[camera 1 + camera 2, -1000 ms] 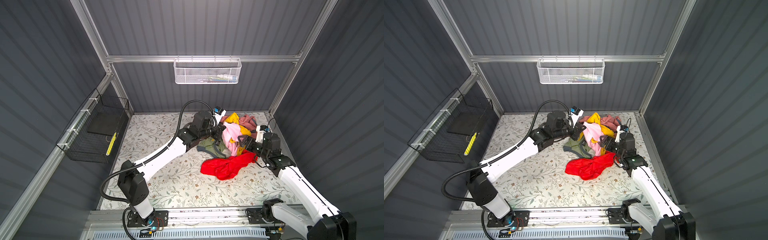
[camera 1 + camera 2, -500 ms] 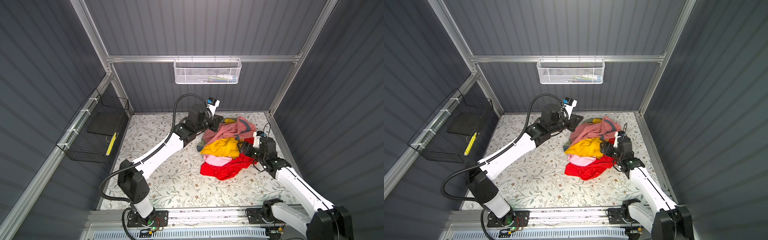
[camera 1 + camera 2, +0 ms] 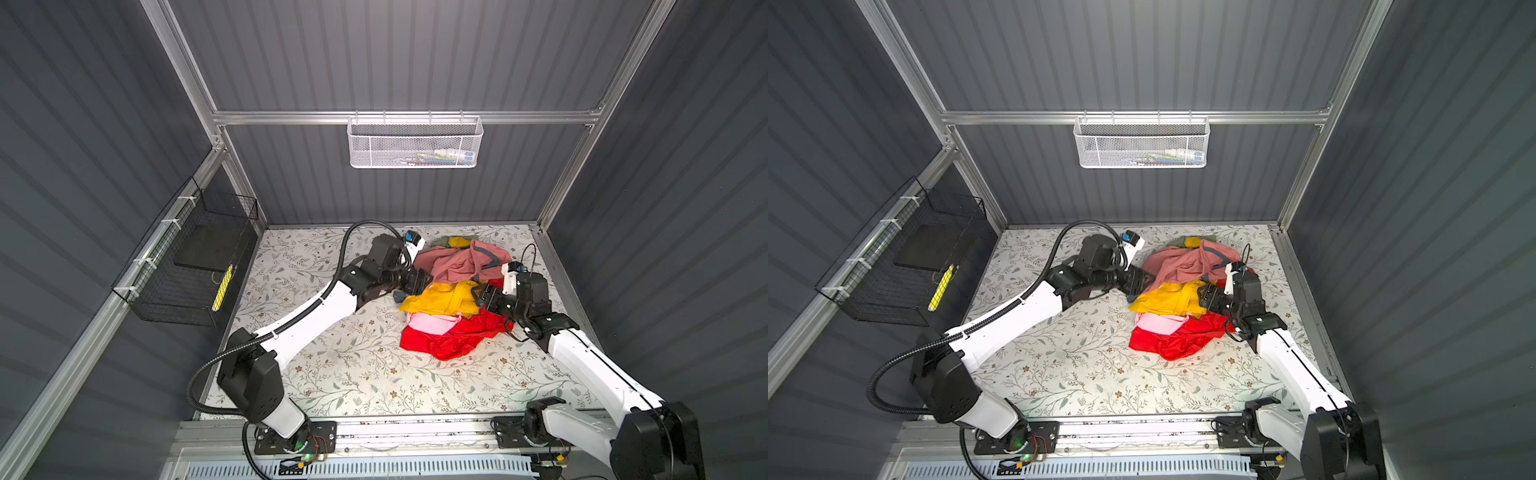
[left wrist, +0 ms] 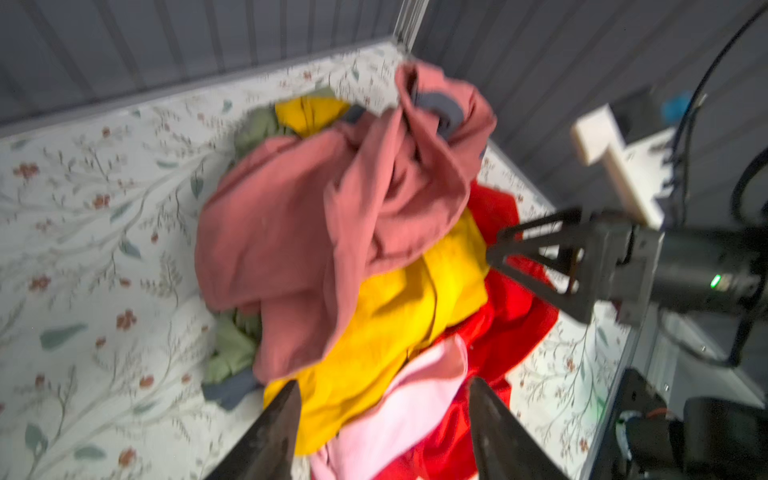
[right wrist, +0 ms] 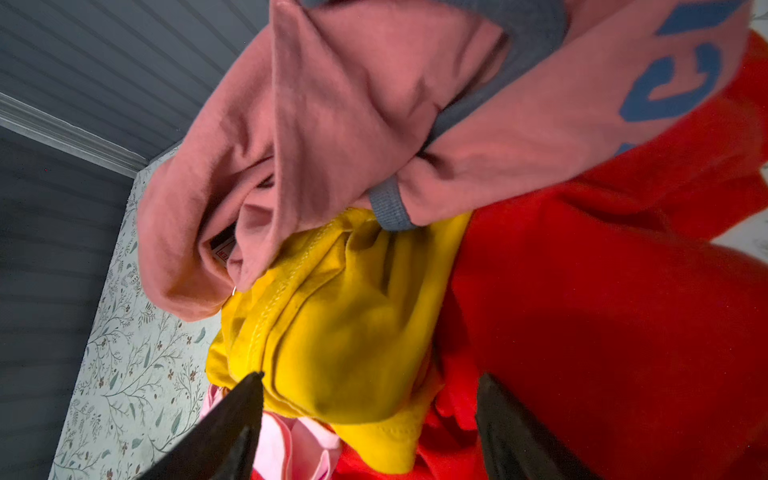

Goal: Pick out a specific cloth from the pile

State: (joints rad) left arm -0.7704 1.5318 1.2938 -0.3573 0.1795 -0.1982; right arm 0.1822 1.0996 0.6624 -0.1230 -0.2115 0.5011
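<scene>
The left gripper [image 4: 382,383] and right gripper [image 5: 370,376] are open, empty. The cloth [image 4: 415,409] peeks just ahead of the left one, under the yellow garment [image 4: 386,307]; pinch pink only

The left arm stretches forward from its base, wrist bent inward, so the left gripper [image 3: 420,281] points across toward the other arm; its jaws stand apart. The right arm reaches forward from its own base, forearm raised, and the right gripper [image 3: 478,297] faces the left one, jaws spread wide. The two grippers are near but not touching.
</scene>
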